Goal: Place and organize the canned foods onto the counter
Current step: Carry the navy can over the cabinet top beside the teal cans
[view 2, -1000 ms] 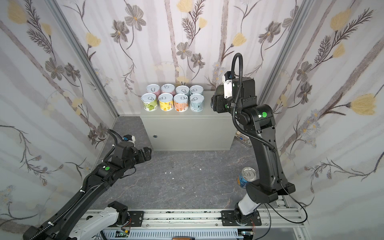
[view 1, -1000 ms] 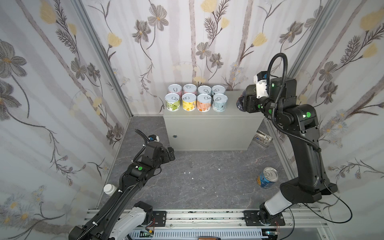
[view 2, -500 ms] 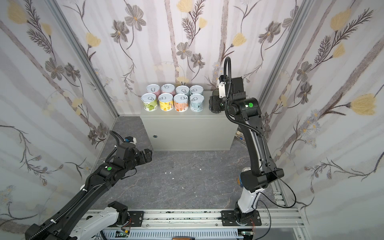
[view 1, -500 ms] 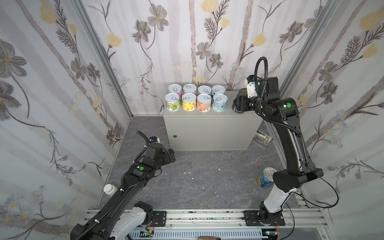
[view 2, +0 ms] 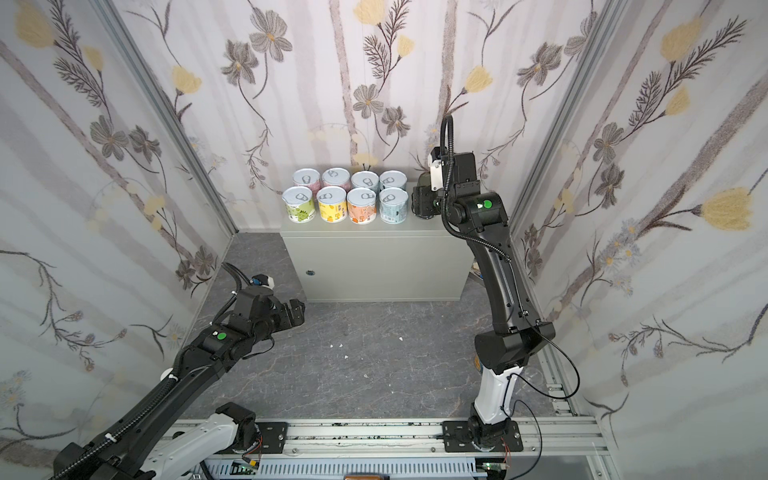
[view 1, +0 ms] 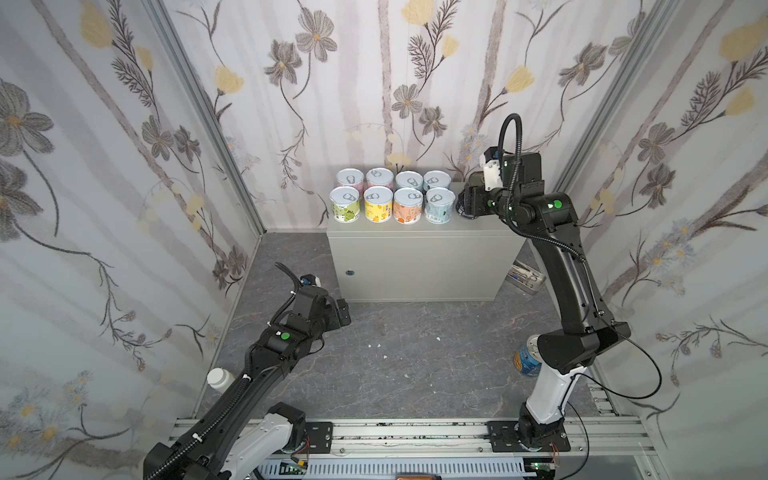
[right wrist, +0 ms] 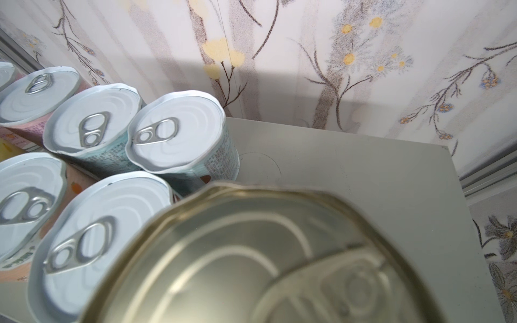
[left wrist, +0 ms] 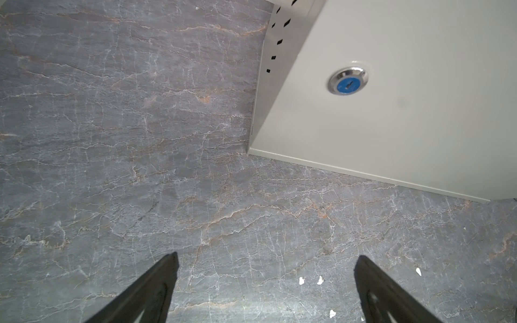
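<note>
Several short pastel cans [view 1: 390, 198] [view 2: 347, 198] stand in two rows at the left of the counter's flat top [view 1: 486, 230] [view 2: 419, 232]. My right gripper [view 1: 471, 201] [view 2: 419, 203] is over the counter just right of the pale blue front can [view 1: 439, 206]. It carries a taller dark can [view 1: 460, 211], whose gold pull-tab lid [right wrist: 251, 265] fills the right wrist view and hides the fingers. A blue can [view 1: 525, 358] stands on the floor behind the right arm's base. My left gripper [view 1: 343, 313] [left wrist: 265, 279] hangs open over the floor near the counter's front left corner [left wrist: 251, 149].
A white-capped bottle [view 1: 219, 377] stands by the left wall. A metal tray of utensils [view 1: 525, 277] lies on the floor to the right of the counter. The counter's right half [right wrist: 363, 179] is bare, and the wall runs close behind it.
My right arm has carried the dark can left and down to the counter, close beside the pale blue can. The left arm has barely moved.
</note>
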{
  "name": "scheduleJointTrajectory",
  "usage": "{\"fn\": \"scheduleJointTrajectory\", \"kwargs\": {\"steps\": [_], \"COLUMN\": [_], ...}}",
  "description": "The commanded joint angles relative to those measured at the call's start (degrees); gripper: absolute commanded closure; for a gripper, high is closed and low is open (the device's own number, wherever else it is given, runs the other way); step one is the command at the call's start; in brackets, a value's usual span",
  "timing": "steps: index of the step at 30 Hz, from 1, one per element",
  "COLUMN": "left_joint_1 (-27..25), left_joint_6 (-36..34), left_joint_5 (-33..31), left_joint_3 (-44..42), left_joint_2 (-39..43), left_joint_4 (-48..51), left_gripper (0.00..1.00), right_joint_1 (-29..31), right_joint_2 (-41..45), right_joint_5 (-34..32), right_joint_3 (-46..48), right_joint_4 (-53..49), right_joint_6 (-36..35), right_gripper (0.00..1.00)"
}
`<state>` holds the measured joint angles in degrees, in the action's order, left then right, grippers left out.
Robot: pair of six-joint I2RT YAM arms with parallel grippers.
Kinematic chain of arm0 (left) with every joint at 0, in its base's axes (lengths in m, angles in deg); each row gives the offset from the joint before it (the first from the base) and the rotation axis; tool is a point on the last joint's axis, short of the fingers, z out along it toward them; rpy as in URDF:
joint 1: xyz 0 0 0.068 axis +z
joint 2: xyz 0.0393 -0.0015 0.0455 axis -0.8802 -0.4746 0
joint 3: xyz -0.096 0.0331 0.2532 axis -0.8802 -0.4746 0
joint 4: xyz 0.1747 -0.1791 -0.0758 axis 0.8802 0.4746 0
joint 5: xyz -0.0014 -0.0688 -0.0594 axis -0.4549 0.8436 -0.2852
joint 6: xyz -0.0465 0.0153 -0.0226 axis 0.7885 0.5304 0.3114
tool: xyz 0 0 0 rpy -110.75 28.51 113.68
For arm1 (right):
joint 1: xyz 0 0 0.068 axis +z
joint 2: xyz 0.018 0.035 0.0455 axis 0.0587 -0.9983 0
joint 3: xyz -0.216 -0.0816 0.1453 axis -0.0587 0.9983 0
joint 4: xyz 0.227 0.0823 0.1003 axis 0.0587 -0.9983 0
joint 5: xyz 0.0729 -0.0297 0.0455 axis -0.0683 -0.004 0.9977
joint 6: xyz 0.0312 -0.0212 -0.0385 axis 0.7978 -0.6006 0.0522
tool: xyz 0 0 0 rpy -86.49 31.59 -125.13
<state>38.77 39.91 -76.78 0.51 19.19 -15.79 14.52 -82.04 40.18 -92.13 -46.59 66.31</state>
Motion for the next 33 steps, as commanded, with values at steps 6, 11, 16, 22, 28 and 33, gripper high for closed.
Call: {"fn": "scheduleJointTrajectory", "kwargs": {"steps": [6,11,16,22,28,33], "left_joint_1": [0.15,0.13,0.19,0.22,0.22,0.22], "left_joint_6": [0.12,0.28,0.10,0.04,-0.02,0.14], "left_joint_5": [-0.07,0.11,0.06,0.19,0.20,0.29], "left_joint_3": [0.08,0.24,0.32,0.63,0.68,0.85], "left_joint_2": [0.41,0.92,1.06,1.37,1.95,2.23], "left_joint_4": [-1.61,-1.53,-1.43,-1.26,-0.90,-0.82], "left_gripper": [0.00,0.00,0.00,0.00,0.00,0.00], "right_joint_1": [-0.23,-0.32,-0.33,-0.57,-0.75,-1.09], "right_joint_2": [-0.49,-0.49,-0.35,-0.08,1.85,5.10], "right_joint_5": [0.10,0.05,0.01,0.01,0.05,0.04], "right_joint_3": [-0.24,-0.24,-0.24,-0.24,-0.24,-0.16], "right_joint_4": [3.12,3.67,4.73,6.45,8.52,8.87], "right_joint_6": [-1.10,-1.08,-1.34,-0.94,-0.42,-0.76], "right_gripper": [0.11,0.03,0.00,0.00,0.00,0.00]}}
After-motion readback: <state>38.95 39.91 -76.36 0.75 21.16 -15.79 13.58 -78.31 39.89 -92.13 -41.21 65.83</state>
